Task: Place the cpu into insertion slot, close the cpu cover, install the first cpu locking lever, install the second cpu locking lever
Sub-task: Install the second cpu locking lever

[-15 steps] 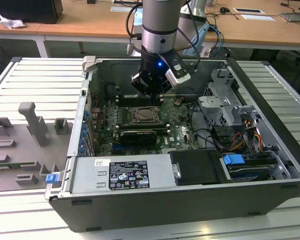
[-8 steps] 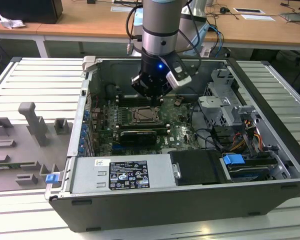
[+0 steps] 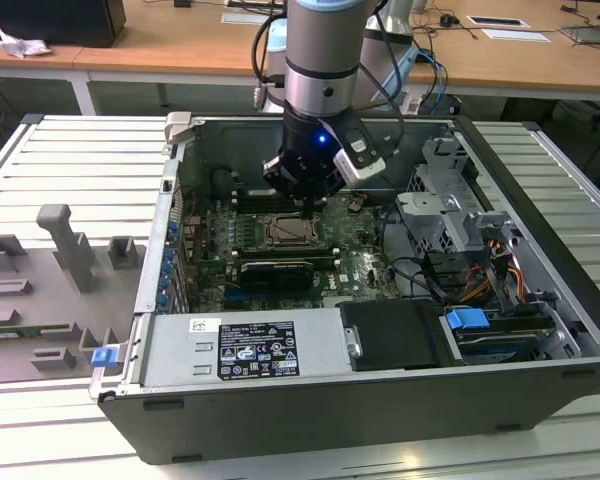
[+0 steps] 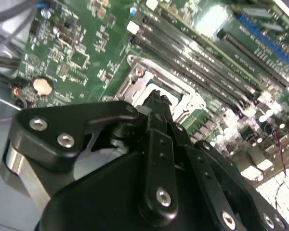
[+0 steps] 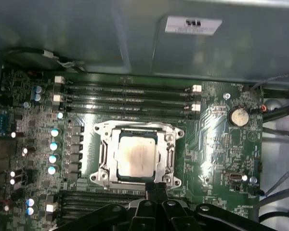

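Gripper [image 5: 155, 188]: black linkage body nearest the lens in both wrist views; fingers [image 4: 158, 103] drawn together to a single narrow tip, nothing held between them. The tip hangs over the edge of the insertion slot [image 5: 137, 155]; contact with the frame cannot be told. In the exterior view the gripper [image 3: 310, 203] hangs on the silver arm [image 3: 323, 50], directly above the socket area.

Cpu [image 5: 136, 159]: square chip, dull silvery-tan face, lying flat and square inside the insertion slot, seated within the metal surround.

Cpu cover [image 5: 168, 138]: silver frame plate, lying down flat around the chip, whose face shows through its window. Position of the locking levers cannot be told.

Green circuit board [image 5: 216, 144]: carries the socket at centre. Long narrow memory slots [image 5: 127, 98] run in parallel rows on one side of the socket, further rows on the opposite side by the gripper. Round coin battery [image 5: 238, 116] sits well apart from the socket.

Computer case [image 3: 540, 370]: open, lying on its side on a slatted metal table [image 3: 70, 170]; board on its floor.

Grey moulded fixture [image 3: 65, 245]: on the table at the exterior view's left, outside the case.
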`<state>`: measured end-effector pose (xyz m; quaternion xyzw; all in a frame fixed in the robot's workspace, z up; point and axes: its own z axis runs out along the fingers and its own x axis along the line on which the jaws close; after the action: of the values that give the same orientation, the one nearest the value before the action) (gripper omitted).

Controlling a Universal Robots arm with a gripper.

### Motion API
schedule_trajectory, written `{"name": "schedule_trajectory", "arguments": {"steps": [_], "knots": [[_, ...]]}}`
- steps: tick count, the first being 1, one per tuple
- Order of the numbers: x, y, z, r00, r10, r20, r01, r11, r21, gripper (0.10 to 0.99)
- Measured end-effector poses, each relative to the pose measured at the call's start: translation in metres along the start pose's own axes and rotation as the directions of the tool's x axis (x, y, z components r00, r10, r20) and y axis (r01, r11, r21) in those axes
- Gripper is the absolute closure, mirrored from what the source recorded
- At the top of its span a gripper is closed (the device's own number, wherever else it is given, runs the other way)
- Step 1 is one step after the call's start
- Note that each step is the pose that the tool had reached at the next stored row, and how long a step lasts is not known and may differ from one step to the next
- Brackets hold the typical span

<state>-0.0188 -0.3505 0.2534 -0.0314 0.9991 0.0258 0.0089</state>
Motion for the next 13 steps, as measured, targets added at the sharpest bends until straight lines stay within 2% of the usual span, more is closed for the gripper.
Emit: {"name": "schedule_trajectory", "arguments": {"steps": [2, 5, 7, 9, 10, 13], "knots": [[0.0005, -0.0082, 0.003, 1.0, 0.0, 0.0004, 0.0, 1.0, -0.007, 0.98], [0.0058, -0.0113, 0.0068, 1.0, -0.003, 0.0007, 0.003, 0.9999, -0.014, 0.98], [0.016, -0.0196, 0.0103, 1.0, -0.006, 0.0009, 0.006, 0.9998, -0.02, 0.98], [0.0212, -0.0208, 0.011, 1.0, -0.007, 0.001, 0.007, 0.9997, -0.023, 0.98], [0.0277, -0.0207, 0.0121, 1.0, -0.008, 0.0012, 0.008, 0.9996, -0.026, 0.98], [0.0401, -0.0204, 0.0167, 1.0, -0.009, 0.0014, 0.009, 0.9995, -0.029, 0.98]]}}
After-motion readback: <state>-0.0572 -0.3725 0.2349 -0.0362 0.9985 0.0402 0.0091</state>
